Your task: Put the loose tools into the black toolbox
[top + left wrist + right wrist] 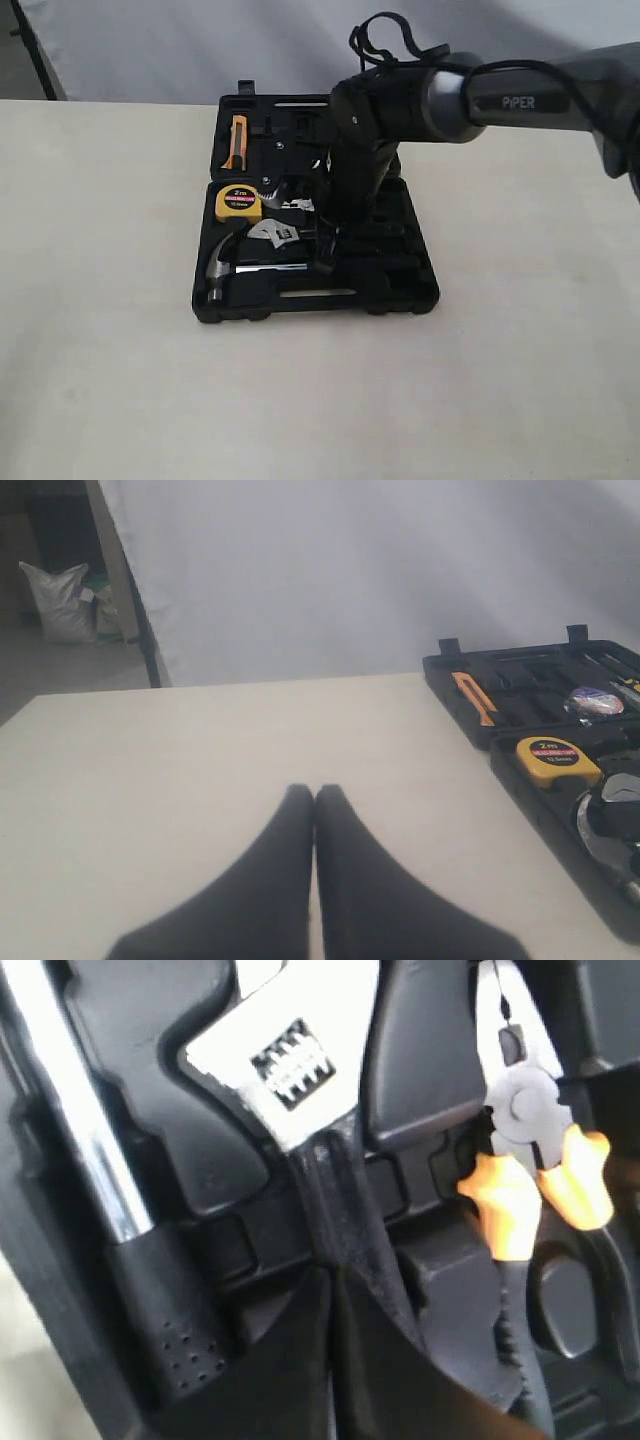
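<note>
The right gripper had its jaws together, empty, tips at the handle of the wrench mid-frame; seating it in the toolbox likely wanted a straight, gentle push, clear of the pliers; the exterior view hid those tips behind the arm; only the left wrist view showed the left gripper, closed and empty, and the tape roll boxed at right.

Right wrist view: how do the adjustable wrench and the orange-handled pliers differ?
The adjustable wrench has an all-black handle; the pliers have orange on theirs. The wrench's silver head is broad, with a knurled screw; the pliers' head is slimmer, with a round pivot. The closed right tool sits at the wrench's handle, while the pliers lie off to one side of it. Both have silver heads and lie in the black toolbox.
</note>
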You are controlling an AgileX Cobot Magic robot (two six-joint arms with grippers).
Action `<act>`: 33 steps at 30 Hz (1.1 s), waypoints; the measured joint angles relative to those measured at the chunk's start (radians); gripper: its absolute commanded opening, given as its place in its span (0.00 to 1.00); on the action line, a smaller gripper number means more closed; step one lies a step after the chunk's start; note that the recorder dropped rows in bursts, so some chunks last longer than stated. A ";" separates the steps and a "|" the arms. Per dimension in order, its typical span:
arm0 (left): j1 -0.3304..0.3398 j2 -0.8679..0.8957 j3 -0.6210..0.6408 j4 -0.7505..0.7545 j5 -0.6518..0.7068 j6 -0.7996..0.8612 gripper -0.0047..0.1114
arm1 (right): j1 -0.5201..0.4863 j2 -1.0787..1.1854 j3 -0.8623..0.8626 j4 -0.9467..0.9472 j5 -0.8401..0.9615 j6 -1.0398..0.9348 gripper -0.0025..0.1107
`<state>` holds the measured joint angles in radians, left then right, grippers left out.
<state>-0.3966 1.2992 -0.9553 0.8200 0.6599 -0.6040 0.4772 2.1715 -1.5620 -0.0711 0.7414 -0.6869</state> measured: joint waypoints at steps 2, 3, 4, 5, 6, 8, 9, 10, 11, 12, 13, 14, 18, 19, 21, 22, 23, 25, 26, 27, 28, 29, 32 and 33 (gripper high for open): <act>0.000 0.000 0.000 0.000 0.000 0.000 0.05 | 0.000 0.007 -0.004 0.000 0.002 0.008 0.02; 0.000 0.000 0.000 0.000 0.000 0.000 0.05 | 0.000 0.009 -0.008 0.000 0.006 0.010 0.02; 0.000 0.000 0.000 0.000 0.000 0.000 0.05 | 0.000 0.011 -0.008 0.000 0.006 0.011 0.02; 0.000 0.000 0.000 0.000 0.000 0.000 0.05 | 0.000 0.011 -0.009 0.000 0.008 0.012 0.02; 0.000 0.000 0.000 0.000 0.000 0.000 0.05 | 0.000 0.011 -0.010 0.000 0.014 0.014 0.02; 0.000 0.000 0.000 0.000 0.000 0.000 0.05 | 0.000 0.011 -0.012 0.000 0.019 0.014 0.02; 0.000 0.000 0.000 0.000 0.000 0.000 0.05 | 0.000 0.011 -0.012 0.000 0.021 0.014 0.02; 0.000 0.000 0.000 0.000 0.000 0.000 0.05 | 0.000 0.011 -0.012 0.000 0.021 0.014 0.02; 0.000 0.000 0.000 0.000 0.000 0.000 0.05 | 0.000 0.011 -0.012 0.000 0.021 0.014 0.02; 0.000 0.000 0.000 0.000 0.000 0.000 0.05 | 0.000 0.013 -0.012 0.002 0.022 0.014 0.02; 0.000 0.000 0.000 0.000 0.000 0.000 0.05 | 0.000 0.015 -0.014 0.002 0.025 0.014 0.02; 0.000 0.000 0.000 0.000 0.000 0.000 0.05 | 0.000 0.018 -0.016 0.004 0.030 0.014 0.02; 0.000 0.000 0.000 0.000 0.000 0.000 0.05 | 0.000 0.032 -0.020 0.006 0.041 0.014 0.02; 0.000 0.000 0.000 0.000 0.000 0.000 0.05 | 0.000 0.035 -0.023 0.006 0.043 0.014 0.02; 0.000 0.000 0.000 0.000 0.000 0.000 0.05 | 0.000 0.038 -0.023 0.006 0.043 0.014 0.02; 0.000 0.000 0.000 0.000 0.000 0.000 0.05 | 0.000 0.039 -0.024 0.006 0.043 0.014 0.02; 0.000 0.000 0.000 0.000 0.000 0.000 0.05 | 0.000 0.039 -0.024 0.006 0.044 0.014 0.02; 0.000 0.000 0.000 0.000 0.000 0.000 0.05 | 0.000 0.039 -0.024 0.006 0.044 0.014 0.02; 0.000 0.000 0.000 0.000 0.000 0.000 0.05 | 0.000 0.039 -0.024 0.006 0.044 0.014 0.02; 0.000 0.000 0.000 0.000 0.000 0.000 0.05 | 0.000 0.039 -0.024 0.006 0.044 0.014 0.02; 0.000 0.000 0.000 0.000 0.000 0.000 0.05 | 0.000 0.039 -0.024 0.006 0.044 0.014 0.02; 0.000 0.000 0.000 0.000 0.000 0.000 0.05 | 0.000 0.039 -0.024 0.006 0.044 0.014 0.02; 0.000 0.000 0.000 0.000 0.000 0.000 0.05 | 0.000 0.029 -0.024 0.006 0.044 0.014 0.02; 0.000 0.000 0.000 0.000 0.000 0.000 0.05 | 0.000 0.022 -0.024 0.006 0.041 0.014 0.02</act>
<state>-0.3966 1.2992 -0.9553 0.8200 0.6599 -0.6040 0.4772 2.1935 -1.5860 -0.0652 0.7824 -0.6731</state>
